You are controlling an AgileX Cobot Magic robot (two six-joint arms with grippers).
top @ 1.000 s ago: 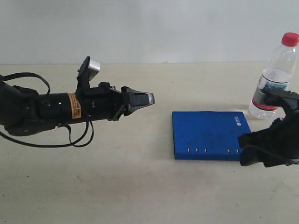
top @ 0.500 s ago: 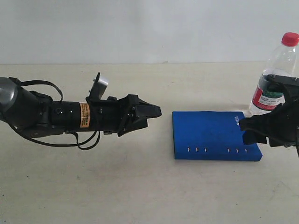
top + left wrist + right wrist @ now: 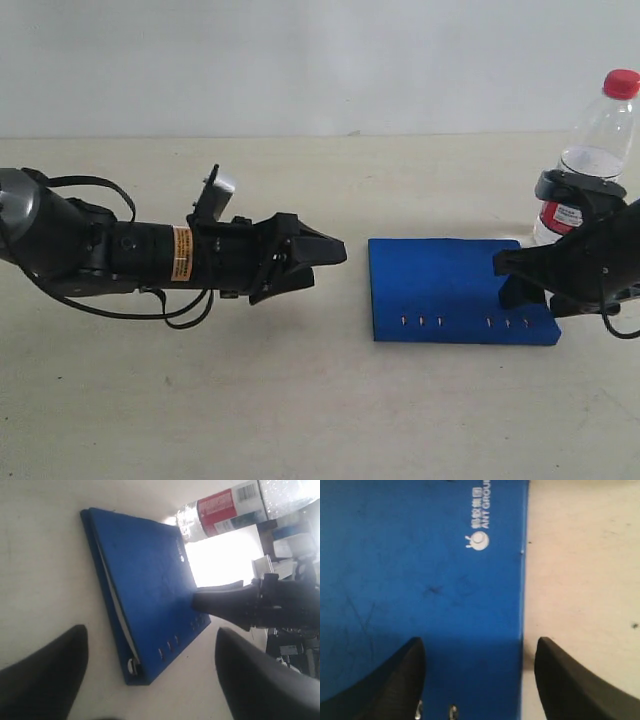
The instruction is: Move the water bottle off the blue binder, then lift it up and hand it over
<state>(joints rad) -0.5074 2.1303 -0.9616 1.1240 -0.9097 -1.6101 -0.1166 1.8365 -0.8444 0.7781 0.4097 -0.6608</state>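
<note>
The blue binder (image 3: 445, 285) lies flat on the table, its row of small holes along the near edge. The water bottle (image 3: 592, 150), clear with a red cap, stands upright just past the binder's far right corner; my right arm hides its base. My right gripper (image 3: 506, 266) is open and hovers over the binder's right edge. The right wrist view shows its jaws (image 3: 480, 641) straddling that edge of the binder (image 3: 395, 555), near the white logo (image 3: 480, 539). My left gripper (image 3: 330, 250) is open, pointing at the binder's left edge from a short way off. In the left wrist view, the binder (image 3: 145, 580) and bottle (image 3: 225, 505) lie ahead.
The beige table (image 3: 300, 400) spreads in front of and behind the binder. A pale wall (image 3: 300, 60) closes the back. In the left wrist view, my right gripper's dark finger (image 3: 225, 602) reaches over the binder's far end.
My right gripper has swung from beside the bottle to over the binder's right edge. My left arm has reached a little further toward the binder. Bottle and binder have stayed put.
</note>
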